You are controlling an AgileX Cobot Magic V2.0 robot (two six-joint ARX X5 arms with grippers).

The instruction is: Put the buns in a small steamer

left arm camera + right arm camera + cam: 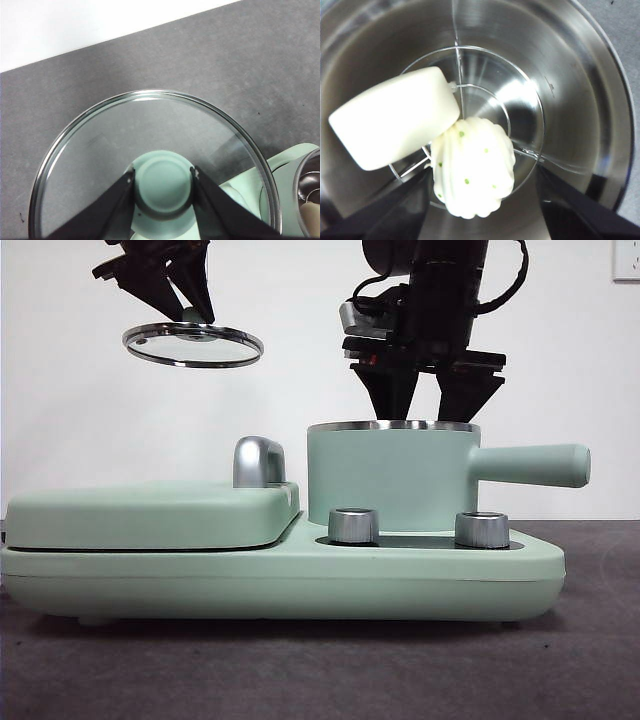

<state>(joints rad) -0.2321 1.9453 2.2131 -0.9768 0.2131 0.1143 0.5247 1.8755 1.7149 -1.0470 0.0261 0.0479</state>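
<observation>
The small steamer (390, 480) stands on the right of a mint-green cooker base, with its lid off. Both buns lie inside it on a wire rack in the right wrist view: the smooth oblong bun (395, 117) leans over the round ridged bun (472, 167) with green specks. My right gripper (428, 410) dips just inside the steamer's rim, open, with its jaws either side of the ridged bun (482, 172) and apart from it. My left gripper (195, 310) is shut on the green knob (163, 185) of the glass lid (193, 344), held high at the left.
The flat griddle lid (150, 515) with a chrome handle (258, 462) covers the base's left half. Two steel dials (353, 525) sit in front of the steamer. The steamer's side handle (530, 465) sticks out to the right. The table is dark grey.
</observation>
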